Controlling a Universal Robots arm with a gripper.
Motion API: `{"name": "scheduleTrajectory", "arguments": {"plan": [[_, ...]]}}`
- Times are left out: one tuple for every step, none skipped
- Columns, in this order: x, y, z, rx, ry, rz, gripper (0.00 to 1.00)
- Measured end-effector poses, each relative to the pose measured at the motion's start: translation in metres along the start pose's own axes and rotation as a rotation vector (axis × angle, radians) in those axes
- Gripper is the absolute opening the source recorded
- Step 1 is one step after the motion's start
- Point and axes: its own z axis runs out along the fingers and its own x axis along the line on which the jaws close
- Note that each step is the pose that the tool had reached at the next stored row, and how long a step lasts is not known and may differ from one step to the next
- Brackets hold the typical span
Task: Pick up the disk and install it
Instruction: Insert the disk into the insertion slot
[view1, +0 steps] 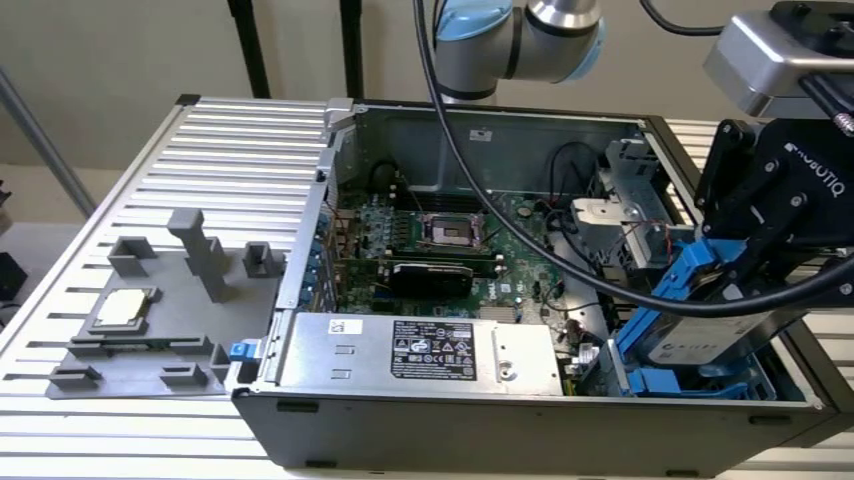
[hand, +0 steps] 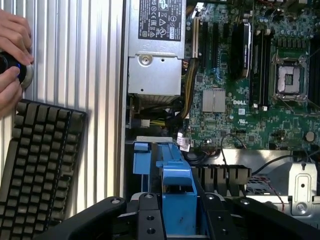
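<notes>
Black two-fingered hand (view1: 731, 285) pinching the blue plastic carrier of the silver-grey rectangular disk (view1: 694, 345), white label facing out. Disk tilted, lower end down inside the open grey metal computer case (view1: 534, 420), at the case's near corner on the exterior view's right. Silver power-supply box with black label (view1: 427, 345) along the case's near edge; green motherboard (view1: 441, 230) behind it. Grey plastic fixture (view1: 134, 350) with a small square silver chip (view1: 123, 308) on the ribbed aluminium worktop (view1: 227, 150), beside the case. Black keyboard (hand: 40, 160) on the worktop.
</notes>
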Motion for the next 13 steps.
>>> {"name": "scheduleTrajectory", "arguments": {"plan": [[0.0001,0.0,0.0012,0.0,0.0,0.0,0.33],[0.0001,0.0,0.002,0.0,-0.0001,0.0,0.33],[0.0002,0.0,0.0023,0.0,-0.0001,0.0,0.33],[0.0002,0.0,0.0024,0.0,0.0001,0.0,0.33],[0.0002,0.0,0.0028,0.0,0.0,0.0,0.33],[0.0002,0.0,0.0033,0.0,-0.0002,0.0,0.33],[0.0003,-0.0001,0.0037,0.0,-0.0001,0.0,0.33],[0.0003,-0.0002,0.004,-0.0001,-0.0001,0.0,0.33],[0.0003,-0.0003,0.0043,-0.0001,0.0,0.0,0.33],[0.0003,-0.0003,0.0044,0.0,0.0001,0.0,0.33],[0.0004,-0.0003,0.0047,0.0,0.0,0.0,0.33],[0.0004,-0.0004,0.0049,0.0,-0.0001,0.0,0.33],[0.0004,-0.0004,0.0051,0.0,0.0,0.0,0.33]]}}
